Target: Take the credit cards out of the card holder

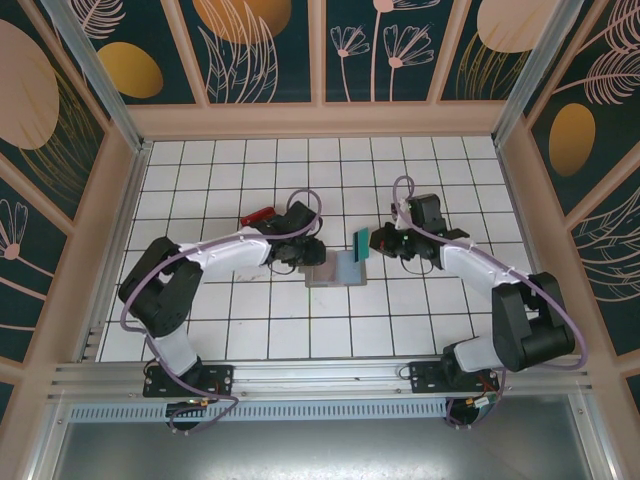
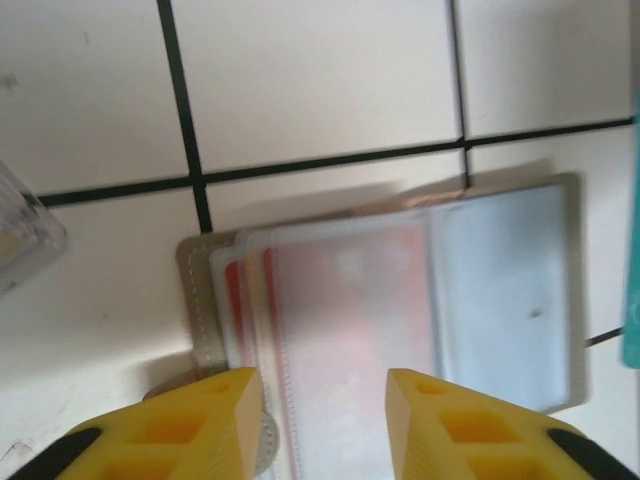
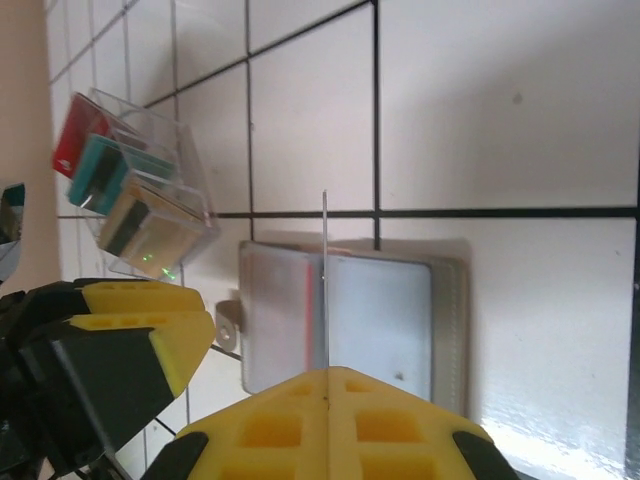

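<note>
Where card holder (image 1: 335, 272) lies, white tiles (image 1: 250, 335) w/ black grout; floral walls (image 1: 260, 50).

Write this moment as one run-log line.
left gripper open above card holder | right gripper shut on teal credit card | red card inside

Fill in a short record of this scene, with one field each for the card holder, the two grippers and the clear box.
card holder: lies open and flat on the tiled table; a red card shows through its clear pocket
left gripper: open, low over the holder
right gripper: shut on a teal card, held on edge near the holder
clear box: beside the holder, with coloured cards inside
</note>
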Controlling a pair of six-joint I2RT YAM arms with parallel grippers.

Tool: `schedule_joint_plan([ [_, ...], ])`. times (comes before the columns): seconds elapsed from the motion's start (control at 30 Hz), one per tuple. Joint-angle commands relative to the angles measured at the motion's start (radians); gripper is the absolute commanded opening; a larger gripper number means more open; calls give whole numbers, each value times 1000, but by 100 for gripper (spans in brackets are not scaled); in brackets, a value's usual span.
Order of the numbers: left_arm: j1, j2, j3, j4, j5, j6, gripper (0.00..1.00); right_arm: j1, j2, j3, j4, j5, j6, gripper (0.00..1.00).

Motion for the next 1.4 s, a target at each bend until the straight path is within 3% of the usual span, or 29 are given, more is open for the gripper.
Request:
schedule_joint_plan([
  [0.0, 14, -82, 49, -7, 29, -28, 41, -8, -33, 47, 9, -50, 29, 0],
  [0.37, 98, -159, -81, 419, 357, -273, 39, -8, -80, 33, 283, -248, 209, 0],
  [0.57, 127, -172, -145, 598, 432, -389, 37, -9, -99, -8, 419, -300, 293, 0],
  [0.93, 131, -186, -204, 761, 476, -478, 32, -7, -102, -43, 453, -314, 314, 0],
  [1.37, 145, -224, -223, 693, 396, -466, 34, -10, -105, -62, 445, -272, 316, 0],
])
